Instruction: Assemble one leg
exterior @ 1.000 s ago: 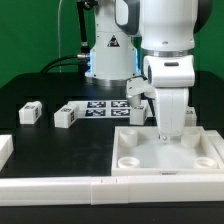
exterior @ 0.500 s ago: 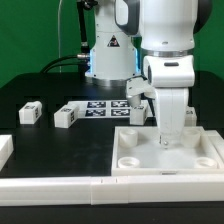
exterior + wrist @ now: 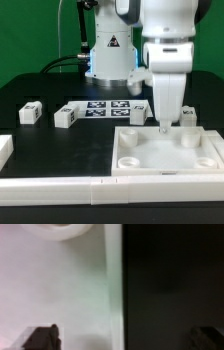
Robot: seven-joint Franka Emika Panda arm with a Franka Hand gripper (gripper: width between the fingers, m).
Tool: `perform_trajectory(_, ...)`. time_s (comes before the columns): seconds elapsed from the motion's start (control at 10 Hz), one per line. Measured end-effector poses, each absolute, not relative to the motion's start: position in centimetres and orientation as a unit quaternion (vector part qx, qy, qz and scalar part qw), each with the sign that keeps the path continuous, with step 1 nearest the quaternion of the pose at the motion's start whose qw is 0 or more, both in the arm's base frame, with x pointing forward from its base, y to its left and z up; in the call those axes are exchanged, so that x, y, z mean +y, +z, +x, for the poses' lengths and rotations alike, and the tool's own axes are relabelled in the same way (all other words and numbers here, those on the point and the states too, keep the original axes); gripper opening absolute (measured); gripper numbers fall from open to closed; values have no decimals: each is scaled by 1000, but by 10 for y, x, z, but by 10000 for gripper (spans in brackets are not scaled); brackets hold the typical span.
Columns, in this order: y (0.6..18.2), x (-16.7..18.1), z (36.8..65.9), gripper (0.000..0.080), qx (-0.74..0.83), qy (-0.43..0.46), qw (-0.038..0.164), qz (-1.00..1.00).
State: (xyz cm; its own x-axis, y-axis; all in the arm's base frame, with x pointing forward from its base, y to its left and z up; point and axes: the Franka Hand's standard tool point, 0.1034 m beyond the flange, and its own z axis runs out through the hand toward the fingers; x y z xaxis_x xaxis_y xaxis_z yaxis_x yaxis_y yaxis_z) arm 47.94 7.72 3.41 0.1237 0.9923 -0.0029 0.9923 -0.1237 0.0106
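Observation:
Two small white legs with black-and-white tags lie on the black table at the exterior view's left, one (image 3: 30, 113) farther left and one (image 3: 66, 116) nearer the middle. Two more small white pieces (image 3: 138, 113) (image 3: 187, 117) stand either side of the arm, partly hidden. My gripper (image 3: 164, 129) hangs low over the far edge of the large white panel (image 3: 150, 152). In the wrist view the gripper (image 3: 123, 336) is open and empty. One dark finger (image 3: 42, 336) is over the panel (image 3: 60, 286) and the other (image 3: 205, 339) over the black table.
The marker board (image 3: 105, 108) lies behind the panel in front of the robot base. A long white rail (image 3: 60, 185) runs along the front, and another white piece (image 3: 5, 148) lies at the left edge. A round corner socket (image 3: 58, 228) shows in the wrist view.
The hand has opened and has shifted slightly. The legs and the panel have not moved.

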Motion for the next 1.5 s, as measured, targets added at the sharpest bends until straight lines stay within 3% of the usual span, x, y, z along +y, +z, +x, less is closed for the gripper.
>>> perform_trajectory(0.2, 58, 73, 467, 649, 657, 8, 16, 754)
perform_trajectory(0.4, 69, 75, 465, 649, 624, 14, 23, 781)
perform_trajectory(0.6, 67, 75, 464, 649, 598, 13, 20, 801)
perform_trajectory(1.1, 58, 77, 451, 649, 313, 27, -5, 949)
perform_trajectory(1.5, 50, 110, 430, 649, 69, 36, -28, 997)
